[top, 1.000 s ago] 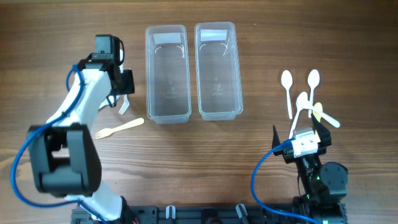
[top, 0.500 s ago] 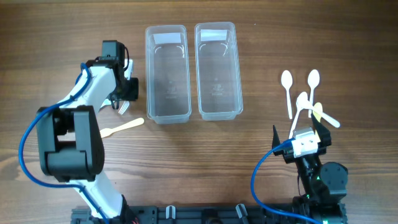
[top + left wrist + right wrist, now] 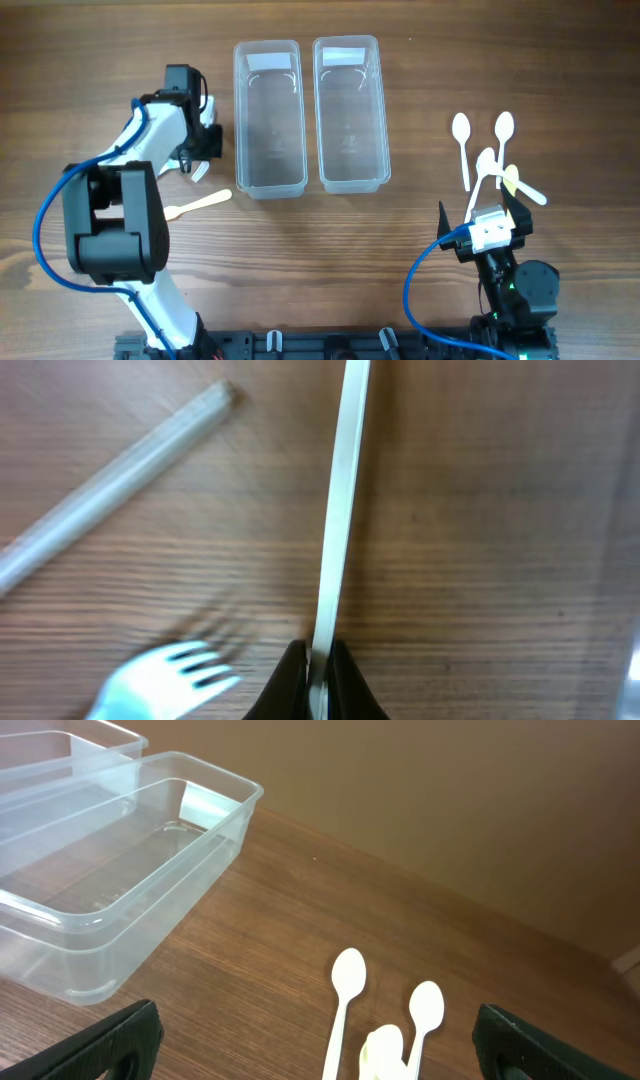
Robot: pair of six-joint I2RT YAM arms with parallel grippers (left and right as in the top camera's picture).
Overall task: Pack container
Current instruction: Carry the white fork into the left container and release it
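Observation:
Two clear empty containers (image 3: 269, 175) (image 3: 350, 180) stand side by side at the back of the table. My left gripper (image 3: 204, 143) is just left of them, shut on the thin handle of a white utensil (image 3: 340, 510) that runs up from the jaws. A white fork head (image 3: 160, 678) lies blurred beside the jaws. A cream fork (image 3: 195, 204) lies nearer the front. My right gripper (image 3: 335, 1050) is wide open and empty, well above the table at the near end of several white spoons (image 3: 347, 982) (image 3: 484, 160).
The right-hand container (image 3: 130, 870) is to the left of my right gripper, with the other container (image 3: 40, 750) behind it. A pale stick-like handle (image 3: 110, 470) lies diagonally on the wood near my left gripper. A yellowish spoon (image 3: 522, 186) lies among the white ones.
My left arm has come down and its gripper has shut on the thin white handle. The right arm and spoons have not moved.

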